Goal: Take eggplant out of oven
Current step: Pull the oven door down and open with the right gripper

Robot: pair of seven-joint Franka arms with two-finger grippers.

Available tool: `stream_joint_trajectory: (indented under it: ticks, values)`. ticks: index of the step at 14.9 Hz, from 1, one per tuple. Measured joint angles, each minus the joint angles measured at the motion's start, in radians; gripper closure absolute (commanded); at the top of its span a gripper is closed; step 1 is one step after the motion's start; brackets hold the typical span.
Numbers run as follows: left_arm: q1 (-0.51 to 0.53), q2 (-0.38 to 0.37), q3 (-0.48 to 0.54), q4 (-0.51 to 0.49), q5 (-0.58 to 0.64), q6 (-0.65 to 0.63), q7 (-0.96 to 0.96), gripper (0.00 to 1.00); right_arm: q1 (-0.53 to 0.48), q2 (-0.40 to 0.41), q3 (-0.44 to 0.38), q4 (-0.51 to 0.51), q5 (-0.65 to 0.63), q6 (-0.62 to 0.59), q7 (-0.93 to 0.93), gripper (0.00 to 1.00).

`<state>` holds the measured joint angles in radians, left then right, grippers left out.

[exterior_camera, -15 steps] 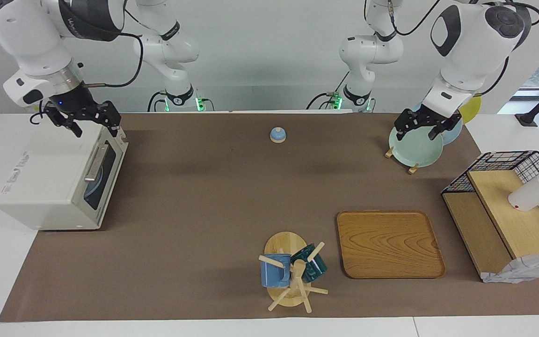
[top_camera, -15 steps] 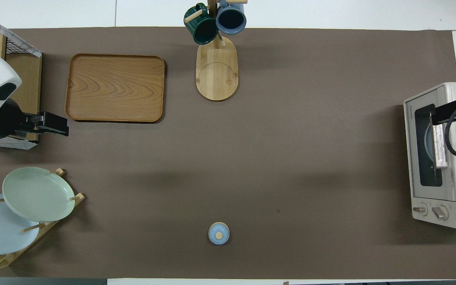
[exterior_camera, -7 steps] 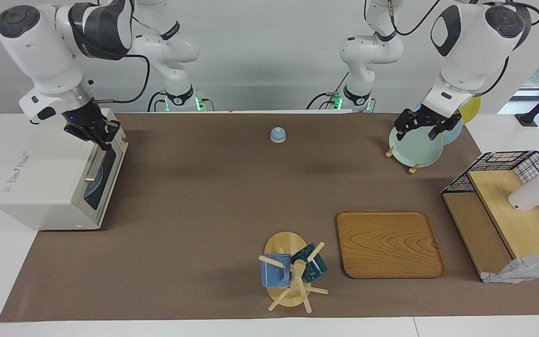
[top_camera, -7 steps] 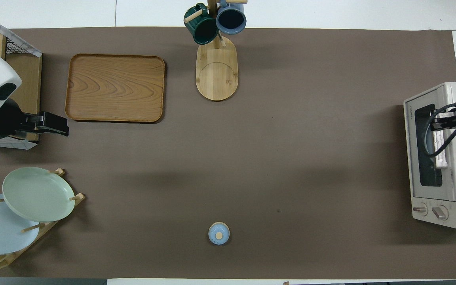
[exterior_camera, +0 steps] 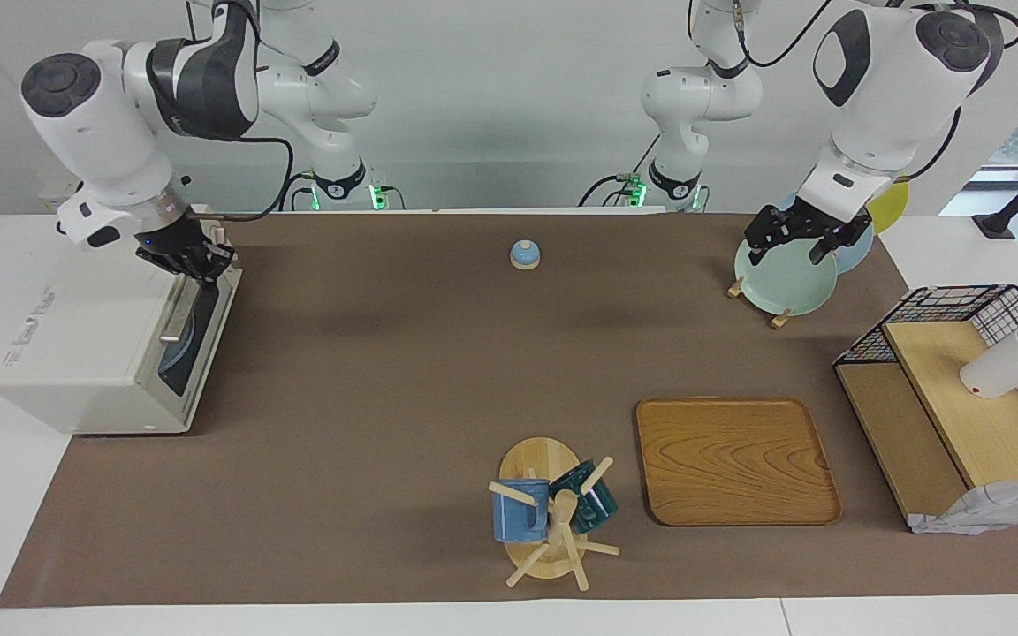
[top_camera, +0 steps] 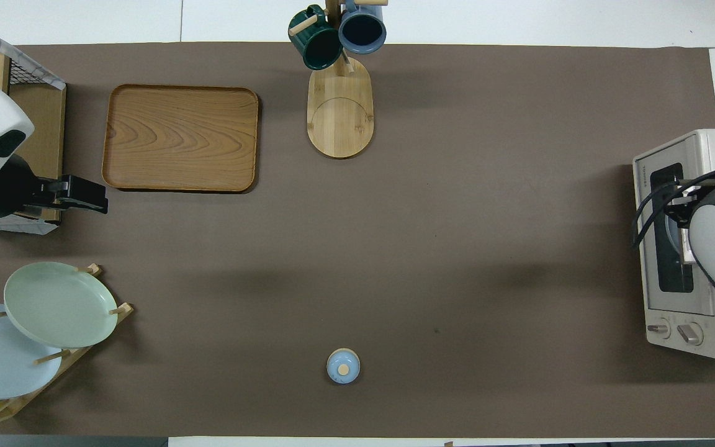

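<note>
Since a second ago your right hand has swung down onto the oven door's bar handle, ready to pull it open; finger spread unreadable, eggplant unseen inside, left hand waits open beside the plates.

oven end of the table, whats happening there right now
The right gripper is down at the top front edge of the oven, by the end of the door's bar handle nearer to the robots. The door looks shut, and no eggplant is in view. The left gripper waits beside the plate rack.
</note>
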<state>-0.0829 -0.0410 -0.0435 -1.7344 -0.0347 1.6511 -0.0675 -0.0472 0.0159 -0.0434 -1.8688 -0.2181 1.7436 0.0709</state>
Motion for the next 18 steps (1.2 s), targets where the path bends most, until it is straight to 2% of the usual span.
stream_joint_trajectory:
  ticks: [4,11,18]
  values:
    - [0.000,0.000,0.000,0.000,0.000,0.000,0.000,0.00,-0.003,0.000,-0.002,-0.057,-0.061,0.040,0.000,1.00]
    - [0.000,0.000,0.000,0.000,0.000,0.000,0.000,0.00,-0.007,-0.022,-0.002,-0.107,-0.067,0.100,-0.021,1.00]
    - [0.000,0.000,0.000,0.000,0.000,0.000,0.000,0.00,-0.005,-0.058,0.010,-0.180,0.025,0.190,-0.021,1.00]
